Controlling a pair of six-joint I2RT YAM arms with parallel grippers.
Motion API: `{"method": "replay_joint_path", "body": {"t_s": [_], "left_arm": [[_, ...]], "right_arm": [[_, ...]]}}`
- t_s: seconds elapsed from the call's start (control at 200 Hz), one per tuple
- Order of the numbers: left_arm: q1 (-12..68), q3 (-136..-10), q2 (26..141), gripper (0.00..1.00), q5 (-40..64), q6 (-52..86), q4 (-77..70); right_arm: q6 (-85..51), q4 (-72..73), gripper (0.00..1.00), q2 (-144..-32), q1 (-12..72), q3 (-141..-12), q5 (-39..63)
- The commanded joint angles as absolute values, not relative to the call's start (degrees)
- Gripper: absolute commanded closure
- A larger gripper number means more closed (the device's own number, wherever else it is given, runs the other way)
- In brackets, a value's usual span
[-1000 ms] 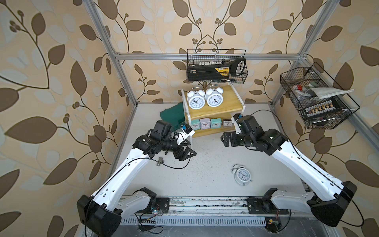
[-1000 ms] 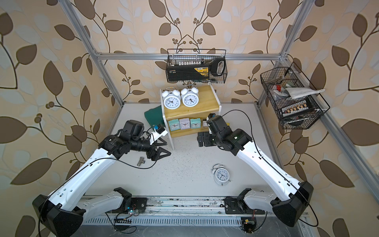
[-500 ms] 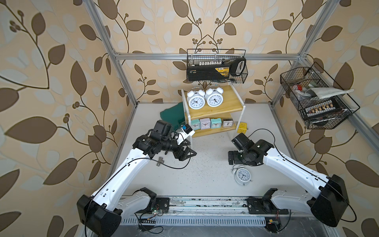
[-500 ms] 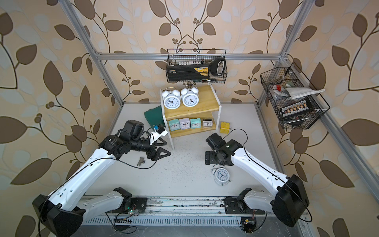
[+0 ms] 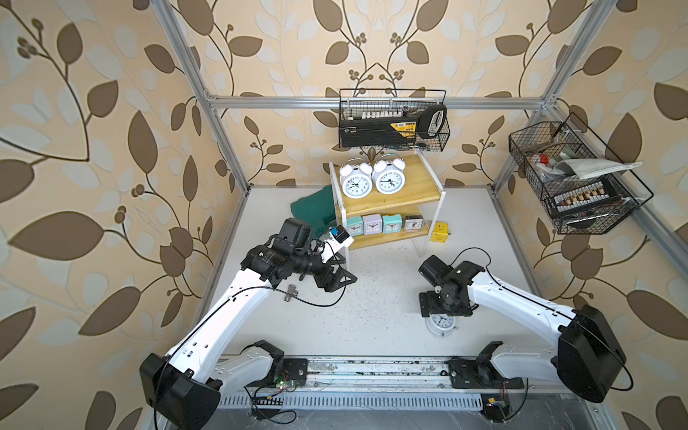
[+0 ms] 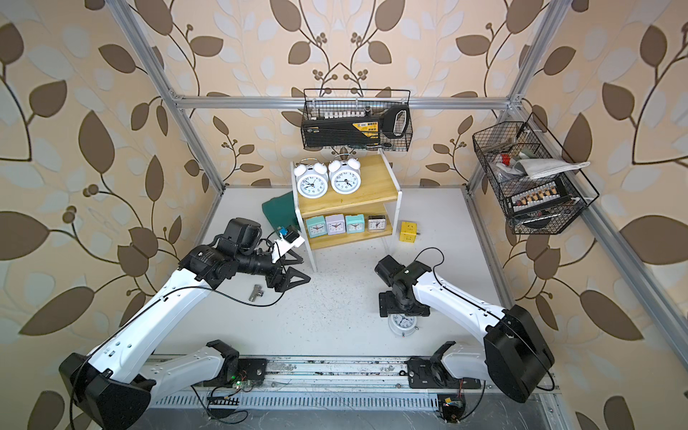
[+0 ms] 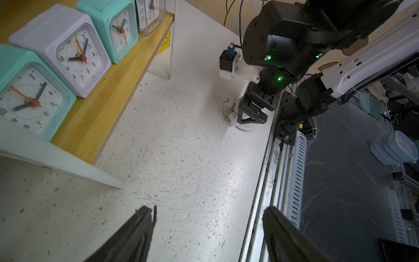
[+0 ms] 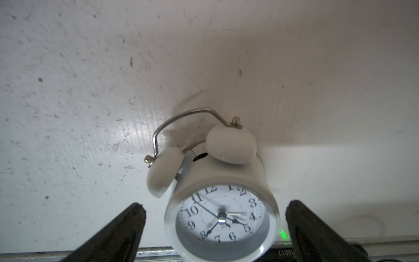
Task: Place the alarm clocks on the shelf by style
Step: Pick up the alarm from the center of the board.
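I note the third twin-bell alarm clock [image 5: 440, 323] lying dial-up on the table [image 5: 372, 298], lower right of centre in both top views, directly beneath the right gripper [image 8: 214, 204], whose wide-open jaws straddle its body without touching (left gripper [image 7: 208, 209], also open and empty, hangs by the shelf [image 5: 391, 197]).

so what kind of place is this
Most likely a robot lab test cell, not a real room: leaf wallpaper panels on an aluminium frame, and a left arm and right arm mounted on a rail.
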State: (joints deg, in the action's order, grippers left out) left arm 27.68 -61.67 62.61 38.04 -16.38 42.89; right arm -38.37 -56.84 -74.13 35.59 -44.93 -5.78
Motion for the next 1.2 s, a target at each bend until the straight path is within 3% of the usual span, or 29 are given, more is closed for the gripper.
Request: {"method": "replay_joint_path", "body": {"t_s": [0.0,0.55,0.73,1.195], "left_arm": [[26.92,-61.33,62.22,0.21,39.24,-17.40,42.36],[26.83,-61.31,62.23,0.20,39.20,-17.49,42.28],[26.82,-61.35,62.23,0.20,39.28,-17.39,42.36],[26.80,-61.17,62.05,0.20,39.38,-17.40,42.32]], "right_arm": [[-38.59,-56.72,0.01,-73.36,35.52,-43.35,-3.37],[-38.30,-55.73,0.05,-74.12,40.30,-42.47,-0.11],[-37.47,-55.33,0.09,-76.11,41.57,-43.83,-1.68],[-34.94,-53.57,0.09,-82.49,41.13,-47.31,-5.19]]}}
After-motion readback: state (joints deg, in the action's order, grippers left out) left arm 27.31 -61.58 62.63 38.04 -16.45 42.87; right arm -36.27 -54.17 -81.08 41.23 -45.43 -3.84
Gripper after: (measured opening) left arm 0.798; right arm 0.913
